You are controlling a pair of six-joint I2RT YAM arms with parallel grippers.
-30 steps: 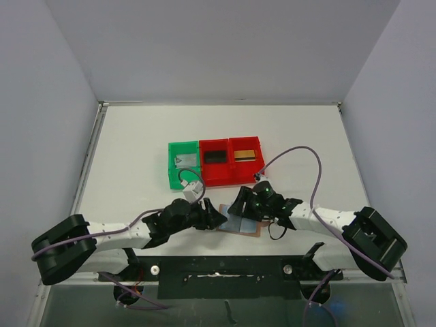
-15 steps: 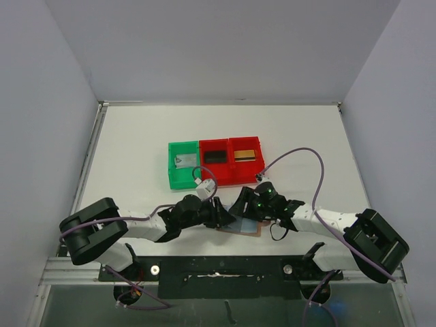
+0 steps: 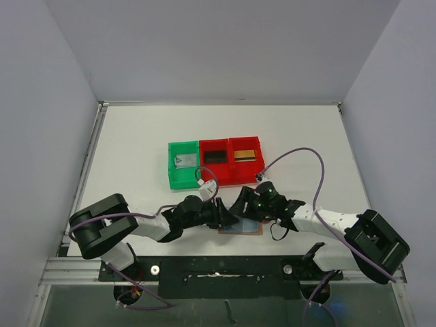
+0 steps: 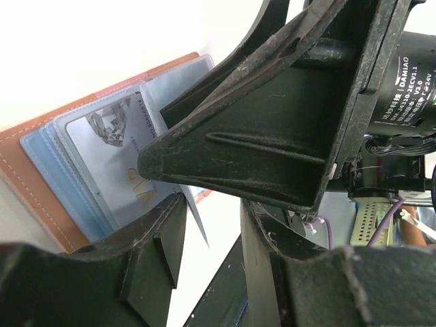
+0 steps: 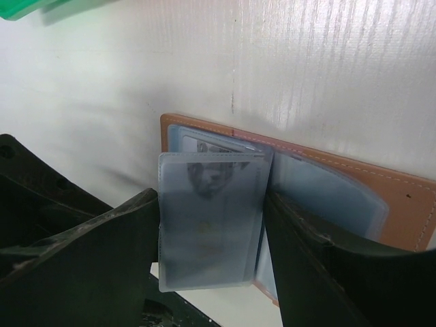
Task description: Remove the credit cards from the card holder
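I see the card holder [image 3: 244,228] lying open by the near edge of the table [image 3: 122,177], boxed in between both grippers, with bare surface off to either side. The left gripper [image 4: 211,231] has its jaws apart. The right gripper [image 5: 210,204] brackets the raised clear sleeve [image 5: 208,238] edge to edge; pinching or not, I cannot tell.

Robot laboratory test cell. A white table [image 3: 300,129] stands enclosed by plain walls [image 3: 225,48]. Cabled arms [image 3: 327,219] mount on a metal rail [image 3: 225,276].
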